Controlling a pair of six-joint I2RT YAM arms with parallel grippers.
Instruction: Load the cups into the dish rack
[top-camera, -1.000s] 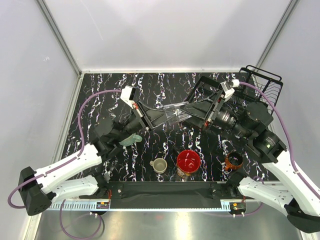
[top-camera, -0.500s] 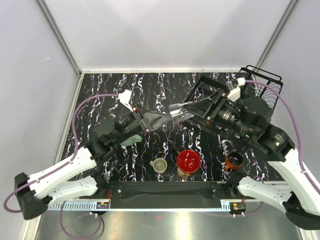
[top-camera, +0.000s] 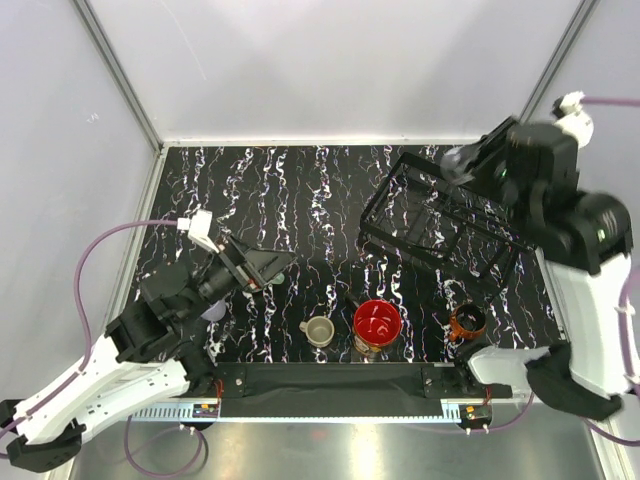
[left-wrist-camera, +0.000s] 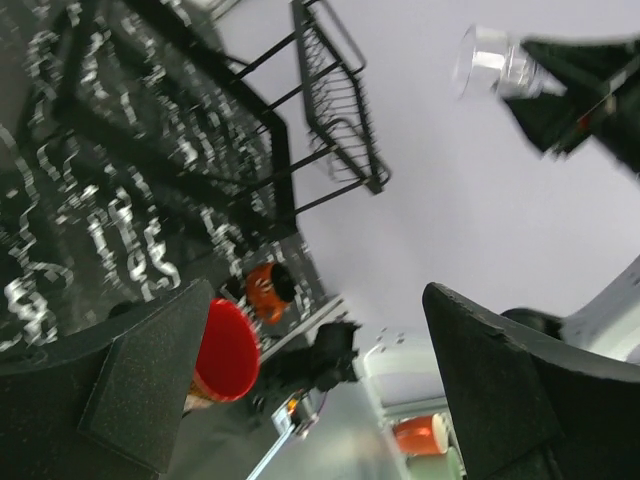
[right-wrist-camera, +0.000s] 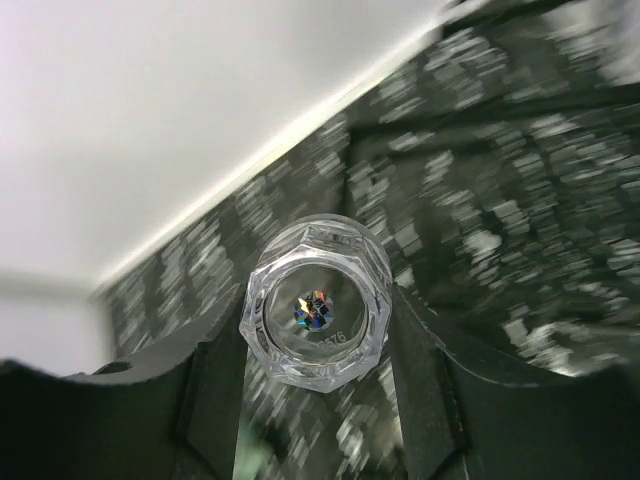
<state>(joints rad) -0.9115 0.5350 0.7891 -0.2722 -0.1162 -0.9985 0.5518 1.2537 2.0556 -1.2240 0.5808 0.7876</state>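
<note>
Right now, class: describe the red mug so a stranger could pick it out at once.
On the black marbled table, look along the near edge, where three mugs stand in a row. The red mug is the middle one, between the beige mug and the orange mug. It is the largest, its inside bright red.

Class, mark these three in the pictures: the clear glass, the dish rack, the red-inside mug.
clear glass (right-wrist-camera: 315, 305), right wrist view, centre of its base.
dish rack (top-camera: 384, 192), top external view, left rim wire.
red-inside mug (top-camera: 377, 322), top external view, red interior.
</note>
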